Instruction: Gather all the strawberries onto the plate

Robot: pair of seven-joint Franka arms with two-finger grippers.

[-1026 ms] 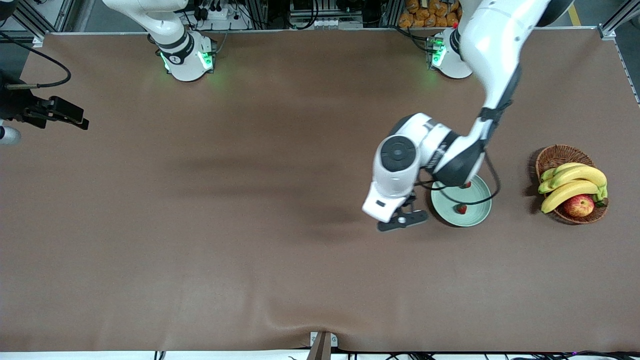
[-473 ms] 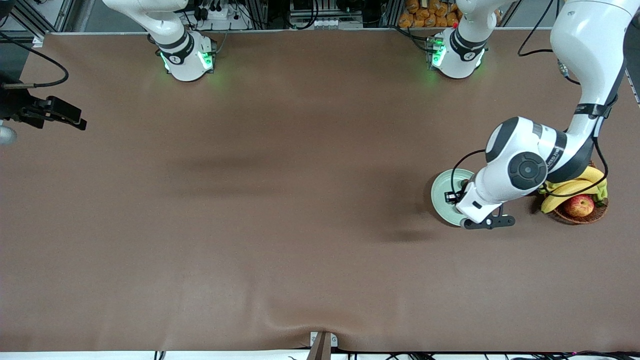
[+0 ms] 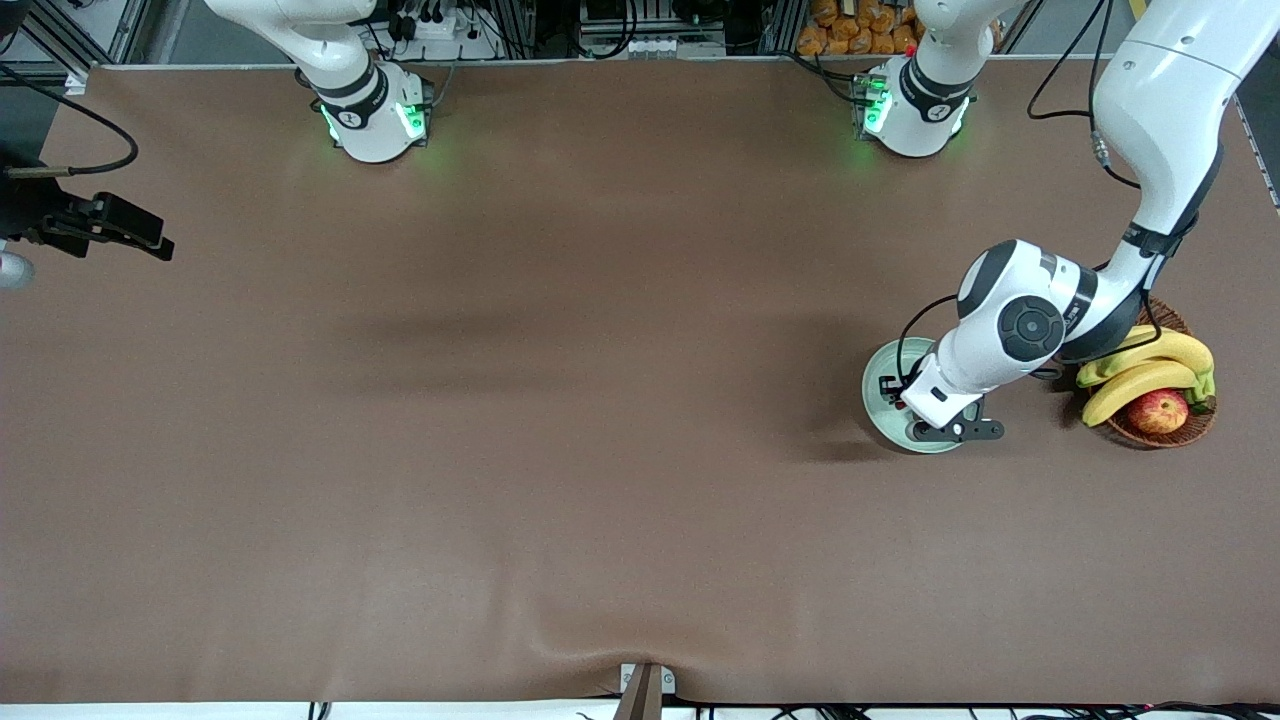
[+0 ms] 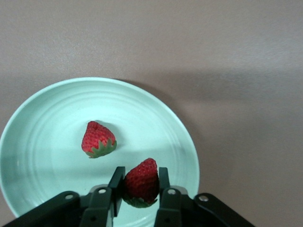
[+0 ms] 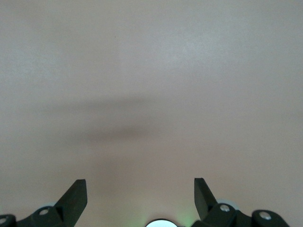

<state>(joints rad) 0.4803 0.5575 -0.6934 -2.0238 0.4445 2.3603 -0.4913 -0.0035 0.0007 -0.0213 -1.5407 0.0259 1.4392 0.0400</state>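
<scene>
The pale mint-green plate lies near the left arm's end of the table, mostly covered in the front view by the left arm's hand. My left gripper hangs low over the plate. Its two black fingers are shut on a red strawberry, green cap toward the wrist. Another strawberry lies loose on the plate a little apart from the left gripper. My right gripper waits open over bare table at the right arm's end.
A brown wicker basket with bananas and a red-yellow apple stands beside the plate, at the table's edge on the left arm's end. The left arm's elbow passes above the basket.
The left arm swung from beside the plate on the right arm's side across toward the basket, then settled back over the plate. The right arm has stayed put.
</scene>
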